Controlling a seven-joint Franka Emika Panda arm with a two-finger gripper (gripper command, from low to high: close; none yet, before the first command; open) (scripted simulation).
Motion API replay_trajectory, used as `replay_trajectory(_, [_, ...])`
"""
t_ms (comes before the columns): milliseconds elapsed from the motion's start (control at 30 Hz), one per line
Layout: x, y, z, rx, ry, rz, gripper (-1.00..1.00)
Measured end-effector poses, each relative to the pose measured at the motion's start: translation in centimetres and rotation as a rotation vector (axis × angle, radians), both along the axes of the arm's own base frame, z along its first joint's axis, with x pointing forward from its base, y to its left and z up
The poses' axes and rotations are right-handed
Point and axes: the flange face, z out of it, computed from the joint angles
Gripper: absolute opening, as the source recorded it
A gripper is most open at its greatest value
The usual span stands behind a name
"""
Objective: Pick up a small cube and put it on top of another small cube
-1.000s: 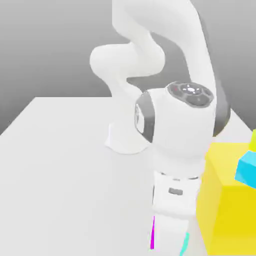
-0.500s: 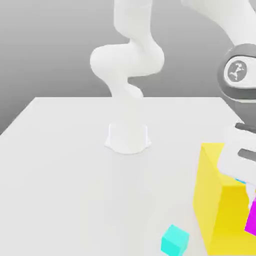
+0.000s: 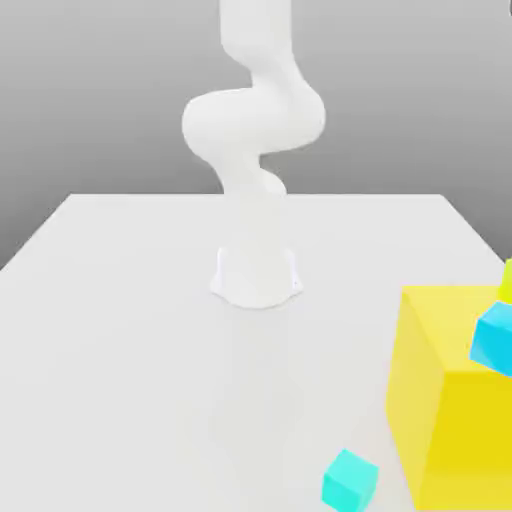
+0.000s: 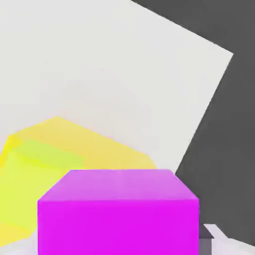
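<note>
Whether the jaws are released or clenched cannot be told. In the hand view the magenta cube (image 4: 118, 211) sits right before the camera, seen above the yellow block (image 4: 64, 164) and the white table (image 4: 99, 64); a small grey-white piece shows just beside the cube.

In the exterior view the yellow block (image 3: 450, 390) stands on the table (image 3: 120, 320). One cyan cube (image 3: 350, 480) lies on the table just beside the block; another cyan cube (image 3: 494, 337) shows at the block's upper edge. The arm's base (image 3: 256, 275) stands well apart from the block.
</note>
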Motion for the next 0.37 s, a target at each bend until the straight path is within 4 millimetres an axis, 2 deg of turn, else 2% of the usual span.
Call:
replay_trajectory(67, [-1.5, -0.6, 1.1, 0.035, 0.033, -0.105, -1.00])
replay_trajectory(133, [-1.4, -2.2, 1.2, 0.052, 0.059, -0.208, -1.00])
replay_trajectory(233, [-1.3, -2.9, -2.6, 0.059, 0.068, -0.248, -1.00])
replay_trajectory(267, [-1.3, -3.0, -3.9, 0.059, 0.069, -0.251, 1.00])
replay_trajectory(367, [-1.3, -3.0, -3.9, 0.059, 0.069, -0.251, 1.00])
